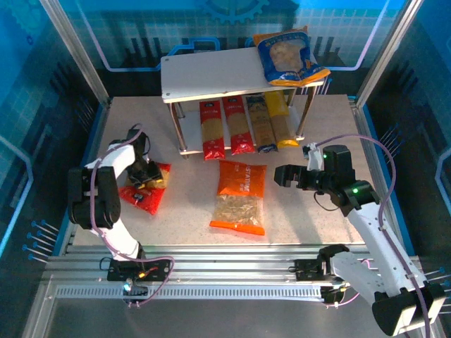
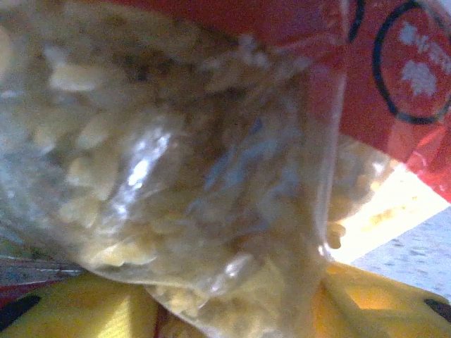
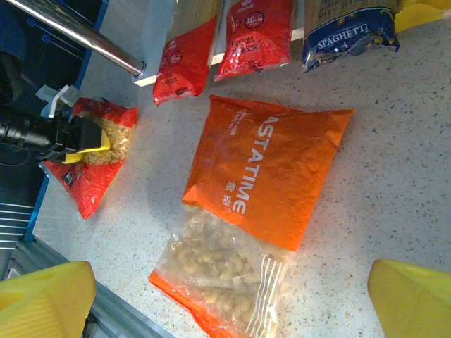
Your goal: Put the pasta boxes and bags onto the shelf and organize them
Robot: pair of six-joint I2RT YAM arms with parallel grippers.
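Observation:
The shelf (image 1: 211, 74) stands at the back. On its top board lies the blue bag (image 1: 289, 56). Its lower board holds two red packs (image 1: 212, 130) (image 1: 239, 125), a dark blue pack (image 1: 261, 125) and a yellow pack (image 1: 282, 123). The orange bag (image 1: 239, 197) (image 3: 268, 162) lies flat mid-table. My right gripper (image 1: 280, 176) (image 3: 231, 296) hovers open just to its right. The red bag (image 1: 144, 193) (image 2: 176, 141) (image 3: 88, 176) is at the left. My left gripper (image 1: 146, 174) (image 2: 232, 310) (image 3: 84, 141) is part open on its bunched clear window end.
A metal shelf leg (image 3: 77, 35) stands above the red bag. The pack ends (image 3: 187, 49) (image 3: 257, 32) (image 3: 349, 35) overhang the lower board toward me. Frame posts and blue walls enclose the table (image 1: 310, 211); metal rails (image 1: 225, 260) run along the near edge.

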